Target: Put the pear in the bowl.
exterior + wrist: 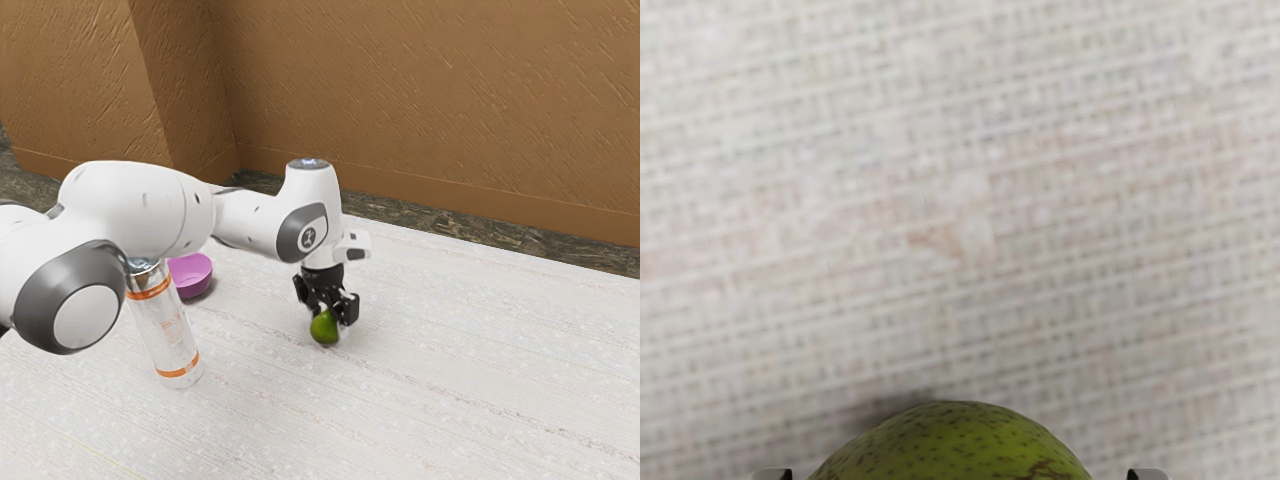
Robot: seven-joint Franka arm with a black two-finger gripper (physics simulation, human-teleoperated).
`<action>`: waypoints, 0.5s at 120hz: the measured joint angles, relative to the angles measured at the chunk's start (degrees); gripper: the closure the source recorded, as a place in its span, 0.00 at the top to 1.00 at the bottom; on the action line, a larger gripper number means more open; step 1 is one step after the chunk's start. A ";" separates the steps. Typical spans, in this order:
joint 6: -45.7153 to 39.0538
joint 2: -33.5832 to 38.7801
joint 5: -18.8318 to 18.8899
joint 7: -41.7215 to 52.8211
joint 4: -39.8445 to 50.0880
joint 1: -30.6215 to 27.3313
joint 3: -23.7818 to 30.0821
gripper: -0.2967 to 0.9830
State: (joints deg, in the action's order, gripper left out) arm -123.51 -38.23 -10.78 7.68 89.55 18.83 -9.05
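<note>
White-and-grey jointed arm: overlaps clear, orange-banded bottle.
Round purple bowl: just behind bottle.
Speckled green pear: well apart from bottle, between fingers of black two-finger pincer.
Pincer: open, gaps either side of pear.

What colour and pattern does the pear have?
Green with small dark specks; the pear shows this best in the wrist view.

White arm, dark grey joint rings, black gripper
</note>
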 joint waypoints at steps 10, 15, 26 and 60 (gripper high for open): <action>0.15 -0.06 0.03 0.11 -0.05 -0.02 0.00 0.54; 0.20 -0.15 0.02 0.15 0.04 -0.02 0.00 0.54; 0.29 -0.26 0.00 0.24 0.24 -0.09 0.00 0.53; 1.75 1.87 0.46 0.33 0.26 0.29 -1.50 0.51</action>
State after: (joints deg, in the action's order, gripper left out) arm -121.76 -36.36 -10.32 8.02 89.81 19.12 -10.55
